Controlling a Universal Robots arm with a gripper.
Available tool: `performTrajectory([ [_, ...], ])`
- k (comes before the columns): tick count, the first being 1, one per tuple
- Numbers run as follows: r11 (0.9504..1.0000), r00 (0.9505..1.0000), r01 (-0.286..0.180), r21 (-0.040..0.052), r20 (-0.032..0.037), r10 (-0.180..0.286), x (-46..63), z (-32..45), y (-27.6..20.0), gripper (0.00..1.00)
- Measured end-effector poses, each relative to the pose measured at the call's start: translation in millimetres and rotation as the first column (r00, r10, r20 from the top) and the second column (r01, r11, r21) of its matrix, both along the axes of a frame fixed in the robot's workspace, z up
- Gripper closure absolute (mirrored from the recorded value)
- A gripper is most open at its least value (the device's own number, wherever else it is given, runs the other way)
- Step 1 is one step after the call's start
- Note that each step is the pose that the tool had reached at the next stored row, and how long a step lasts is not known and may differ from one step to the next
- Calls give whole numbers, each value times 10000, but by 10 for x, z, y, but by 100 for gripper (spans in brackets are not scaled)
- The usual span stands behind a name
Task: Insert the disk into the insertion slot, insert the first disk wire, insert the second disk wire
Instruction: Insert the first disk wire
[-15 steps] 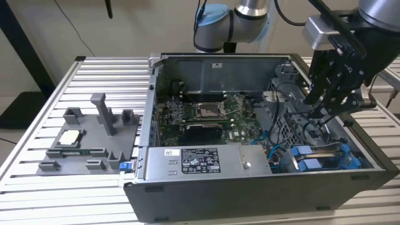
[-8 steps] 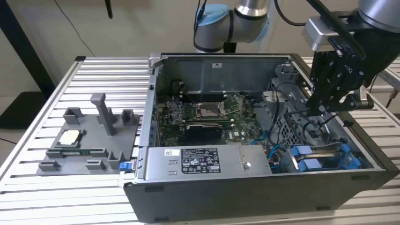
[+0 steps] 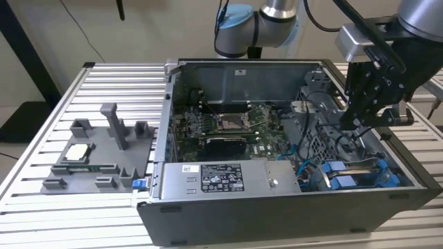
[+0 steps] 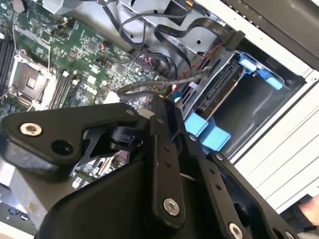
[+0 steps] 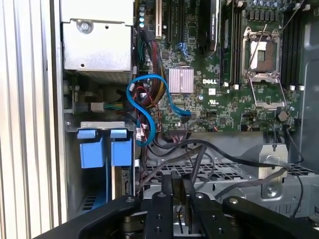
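The disk [image 3: 360, 172] sits in its blue caddy inside the insertion slot [image 4: 249, 102], the grey drive cage at the case's corner on the exterior view's right. Its connector edge [image 4: 218, 93] faces the case interior. Two blue caddy tabs [image 5: 92, 149] stick out of the cage. My gripper [image 3: 351, 123] hangs inside the open case, just above the cage and the bundle of black cables. In both wrist views the fingers [image 5: 167, 196] stand close together, with a black wire [image 4: 149, 88] pinched at the tips [image 4: 162, 102]. That wire runs toward the disk's connector edge.
The motherboard [image 3: 229, 124] with its open CPU socket [image 5: 261, 50] fills the case floor. A grey power-supply box [image 3: 221, 179] lies along the front wall. A loose blue cable [image 5: 149, 94] loops near the cage. On the slatted table [image 3: 83, 218], a grey fixture tray [image 3: 97, 155] stands on the exterior view's left.
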State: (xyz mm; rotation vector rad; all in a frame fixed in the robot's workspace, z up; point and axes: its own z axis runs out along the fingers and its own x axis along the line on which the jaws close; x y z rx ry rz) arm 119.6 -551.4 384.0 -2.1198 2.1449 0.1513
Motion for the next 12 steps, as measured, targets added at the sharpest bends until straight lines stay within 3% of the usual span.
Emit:
performTrajectory([
  [12, 9993, 10000, -1, -381, 0, 1, 49, -82, -188, 81],
])
